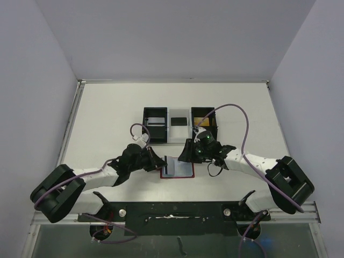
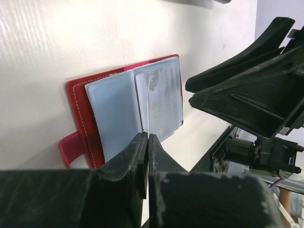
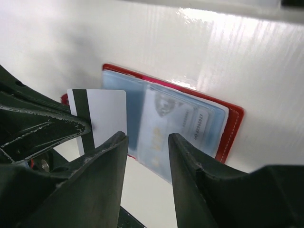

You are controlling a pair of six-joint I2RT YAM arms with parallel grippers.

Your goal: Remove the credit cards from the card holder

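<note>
Left hand (image 2: pixel 146 138) pinches a white card (image 3: pixel 107 114) over open card holder (image 2: pixel 76 102)

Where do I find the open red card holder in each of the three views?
Top external: card holder at the centre, with the left gripper at its left edge.
Left wrist: card holder left of centre, lying open beyond the left gripper.
Right wrist: card holder centre to right, beyond the open right gripper.
Shared landmark: the left gripper pinching a white card.
</note>
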